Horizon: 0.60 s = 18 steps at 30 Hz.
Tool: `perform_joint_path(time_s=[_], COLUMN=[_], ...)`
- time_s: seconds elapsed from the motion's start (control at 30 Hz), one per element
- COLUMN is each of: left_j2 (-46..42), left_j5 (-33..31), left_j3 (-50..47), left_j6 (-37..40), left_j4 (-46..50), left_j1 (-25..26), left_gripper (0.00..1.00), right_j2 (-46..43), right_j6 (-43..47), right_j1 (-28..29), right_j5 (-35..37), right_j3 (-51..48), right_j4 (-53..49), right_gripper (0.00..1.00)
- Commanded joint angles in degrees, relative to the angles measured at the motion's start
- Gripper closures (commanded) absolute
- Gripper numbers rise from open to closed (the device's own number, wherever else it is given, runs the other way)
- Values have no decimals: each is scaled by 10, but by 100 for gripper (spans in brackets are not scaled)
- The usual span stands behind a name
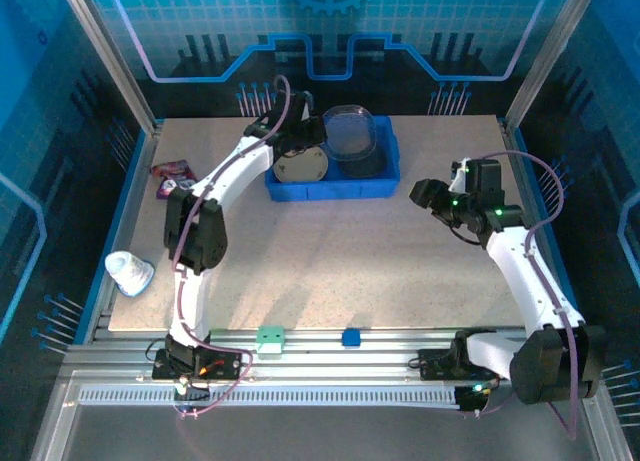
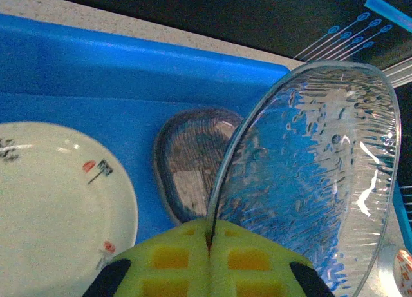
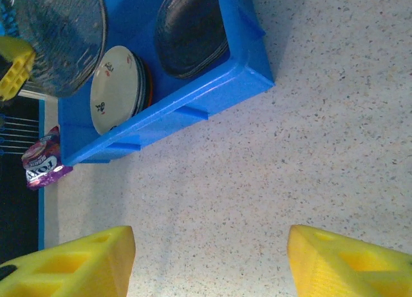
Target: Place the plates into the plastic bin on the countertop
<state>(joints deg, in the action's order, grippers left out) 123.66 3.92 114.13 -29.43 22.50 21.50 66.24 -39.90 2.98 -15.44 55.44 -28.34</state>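
Left wrist, clear plate [image 2: 322, 181] rim pinched over bin [image 2: 96, 65]

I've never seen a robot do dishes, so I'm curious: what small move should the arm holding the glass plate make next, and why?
Probably lower it and let go: the left gripper pinches the clear plate by its rim, tilted above the blue bin, over a grey plate lying inside.

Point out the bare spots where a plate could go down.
Widest bare patch: the countertop between the plastic bin and the table's near edge. A smaller one lies right of the bin. Crowded: the bin itself, with plates inside and a clear plate held over it, and the left edge by the purple packet.
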Motion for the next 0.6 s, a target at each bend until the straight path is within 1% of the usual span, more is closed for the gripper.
perform_joint_path(time_s=[0.0,0.13,0.23,0.57], left_j2=[53,126,170,236], left_j5=[19,28,35,46], left_j3=[85,179,216,241], left_j6=[7,-3,-19,-41], left_j4=[33,69,80,76], left_j1=[-3,-3,-3,3], left_gripper=[100,100,100,100], right_j2=[-15,-16,-17,-19], right_j6=[-7,-3,-3,-8], right_j1=[-11,-17,-20,-20], right_j5=[-10,-12,-13,-21], right_j3=[-5,-2,-2,-17], right_j4=[-10,-16,-19,-17], right_gripper=[36,36,35,36])
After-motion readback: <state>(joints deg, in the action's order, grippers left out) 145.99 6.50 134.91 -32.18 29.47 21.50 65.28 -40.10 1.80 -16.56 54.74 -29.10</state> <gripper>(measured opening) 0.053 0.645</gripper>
